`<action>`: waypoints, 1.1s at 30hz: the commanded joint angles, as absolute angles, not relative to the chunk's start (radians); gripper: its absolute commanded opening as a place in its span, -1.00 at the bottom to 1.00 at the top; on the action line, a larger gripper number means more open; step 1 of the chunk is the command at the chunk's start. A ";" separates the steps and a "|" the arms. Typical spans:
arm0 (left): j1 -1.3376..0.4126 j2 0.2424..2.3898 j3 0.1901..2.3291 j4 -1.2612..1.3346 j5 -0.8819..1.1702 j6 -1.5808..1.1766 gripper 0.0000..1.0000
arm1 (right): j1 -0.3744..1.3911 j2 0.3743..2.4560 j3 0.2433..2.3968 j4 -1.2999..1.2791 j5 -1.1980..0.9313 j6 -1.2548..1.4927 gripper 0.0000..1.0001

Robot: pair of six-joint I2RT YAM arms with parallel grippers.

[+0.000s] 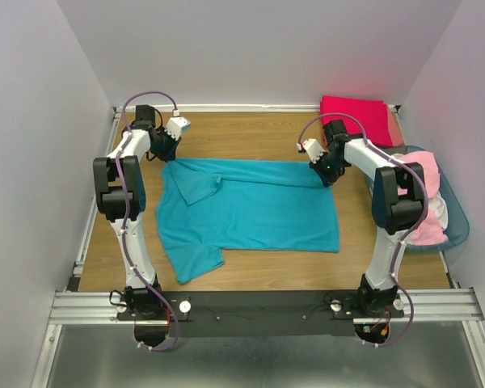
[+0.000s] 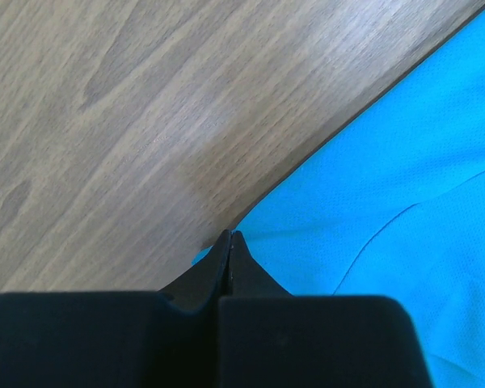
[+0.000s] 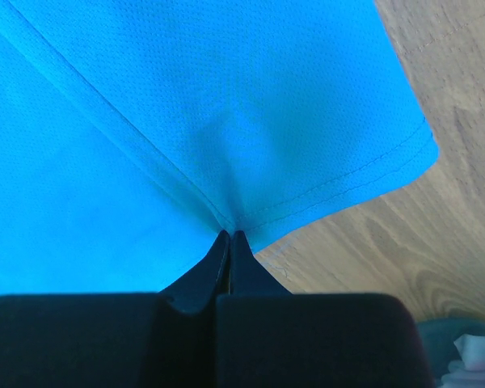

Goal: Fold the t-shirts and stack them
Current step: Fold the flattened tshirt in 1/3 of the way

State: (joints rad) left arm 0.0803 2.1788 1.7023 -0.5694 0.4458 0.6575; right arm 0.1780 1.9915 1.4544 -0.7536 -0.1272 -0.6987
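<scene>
Teal t-shirt (image 1: pixel 250 214) flat on the table (image 1: pixel 250 133), far corners pinched in left gripper (image 2: pixel 230 239) and right gripper (image 3: pixel 229 236), both clamped on cloth — open the 2, let go of the cloth, leave it lying.

Both my arms stretch forward from their bases at the near edge of the wooden table (image 1: pixel 259 129). The white and black left arm (image 1: pixel 128 202) reaches toward the far left corner, with its wrist bent down. The left gripper (image 1: pixel 166 153) (image 2: pixel 229 239) has its black fingers pressed together on the edge of the teal cloth t-shirt (image 1: pixel 250 210). The right arm (image 1: pixel 392 202) reaches toward the far right side. The right gripper (image 1: pixel 326 173) (image 3: pixel 229 237) is also closed, pinching the same cloth, which puckers at its tips.
</scene>
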 commanded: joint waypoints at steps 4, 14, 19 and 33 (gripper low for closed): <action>0.095 2.184 1.706 -0.584 0.445 0.663 -0.62 | 0.192 1.991 1.500 -0.753 -0.113 -0.670 -0.71; 0.094 1.979 1.657 -0.618 0.526 0.666 -0.35 | 0.192 1.962 1.646 -0.799 -0.212 -0.505 0.04; 0.090 1.927 1.541 -0.617 0.548 0.661 -0.38 | 0.192 2.048 1.718 -0.815 -0.209 -0.423 -0.18; 0.080 1.960 1.287 -0.474 0.512 0.520 -0.63 | 0.192 2.241 1.787 -0.808 -0.074 -0.407 -0.32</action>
